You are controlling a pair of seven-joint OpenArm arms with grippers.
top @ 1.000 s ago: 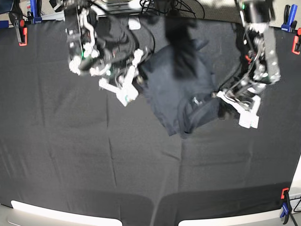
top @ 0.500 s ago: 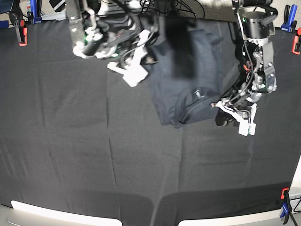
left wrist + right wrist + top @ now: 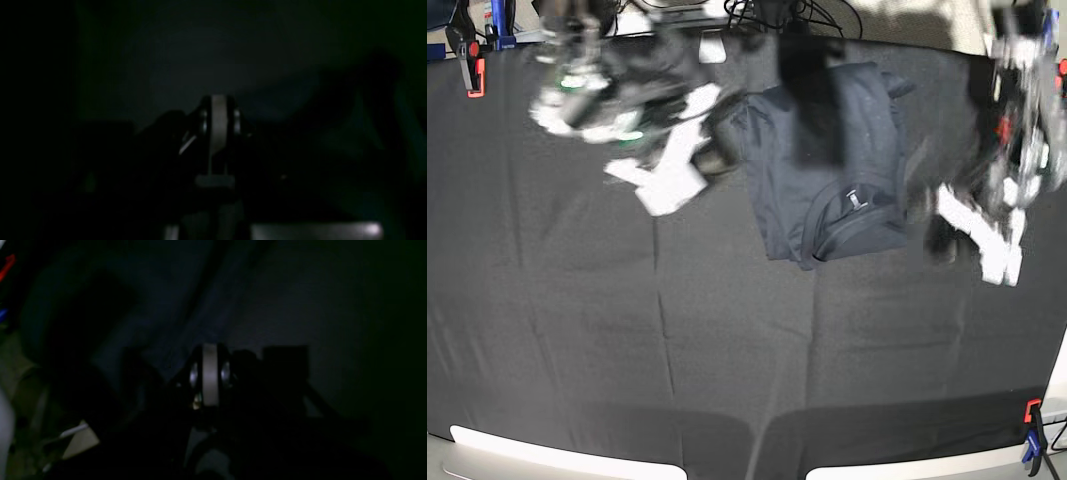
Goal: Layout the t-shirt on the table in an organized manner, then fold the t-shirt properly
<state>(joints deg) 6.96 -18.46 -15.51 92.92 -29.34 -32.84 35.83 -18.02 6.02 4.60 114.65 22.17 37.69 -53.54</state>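
Cloth of this kind looks soft, light and limp: the t-shirt [image 3: 827, 170] will likely sag and bunch wherever it is lifted, and its slight sheen suggests it may slide over the matte covering of the bench [image 3: 727, 350]. It lies fairly flat in a rough rectangle toward the far middle of the bench, collar and pale neck tag [image 3: 854, 199] turned toward the near edge of the cloth. Sensible places to take hold, I judge, are the shoulder seams on either side of the collar, or two hem corners, so that it hangs flat when drawn out; the hem corners cannot be picked out.

The left gripper [image 3: 982, 240] is blurred in the base view, just beside the shirt's edge; its jaws are together, and the dark wrist view shows nothing between them. The right gripper [image 3: 662, 180], also smeared, sits at the shirt's other side with jaws together; whether it pinches cloth cannot be told.

No brand or writing is legible; the tag is too small to read.
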